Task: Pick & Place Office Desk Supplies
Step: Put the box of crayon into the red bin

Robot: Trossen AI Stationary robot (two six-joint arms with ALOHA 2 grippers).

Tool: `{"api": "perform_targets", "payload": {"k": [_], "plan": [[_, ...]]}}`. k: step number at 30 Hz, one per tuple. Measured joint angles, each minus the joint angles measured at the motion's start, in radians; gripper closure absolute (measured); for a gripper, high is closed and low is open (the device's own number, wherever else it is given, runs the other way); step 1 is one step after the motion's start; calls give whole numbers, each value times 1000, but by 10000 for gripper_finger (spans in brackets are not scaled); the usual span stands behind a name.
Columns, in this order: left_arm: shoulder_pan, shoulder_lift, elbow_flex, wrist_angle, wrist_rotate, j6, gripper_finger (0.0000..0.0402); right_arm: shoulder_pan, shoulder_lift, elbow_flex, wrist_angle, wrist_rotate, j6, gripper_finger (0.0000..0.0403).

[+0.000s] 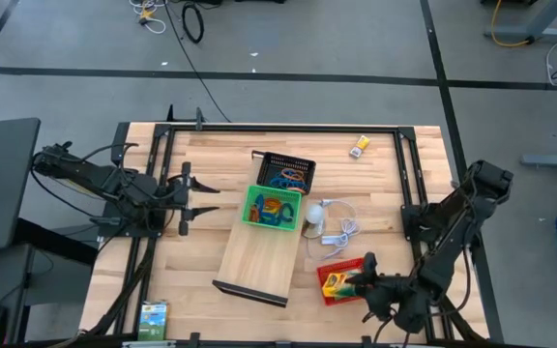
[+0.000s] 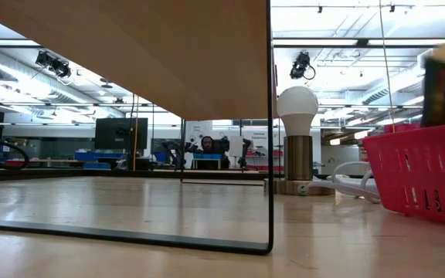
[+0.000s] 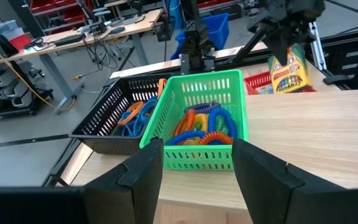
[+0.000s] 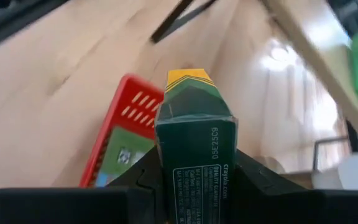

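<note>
Left hand (image 1: 184,200) parted and idle at table's left — right hand (image 1: 367,274) clamped, low, front right

green crayon box (image 4: 194,134), red tray (image 1: 337,281)

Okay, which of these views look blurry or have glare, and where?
Right wrist view: the red tray and tabletop are smeared, with a bright glare patch on the wood, while the crayon box in the right pincer stays fairly sharp. Low view: the red tray's near side is soft and ceiling lights reflect off the table. Left wrist and high views look evenly lit.
</note>
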Motion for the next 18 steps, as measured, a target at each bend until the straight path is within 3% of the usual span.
{"api": "perform_targets", "payload": {"k": [5, 18], "plan": [[0, 0, 0, 0, 0, 4, 204, -2, 0, -92, 115, -15, -161, 292], [0, 0, 0, 0, 1, 7, 204, -19, -2, -118, 89, -36, -174, 292]]}}
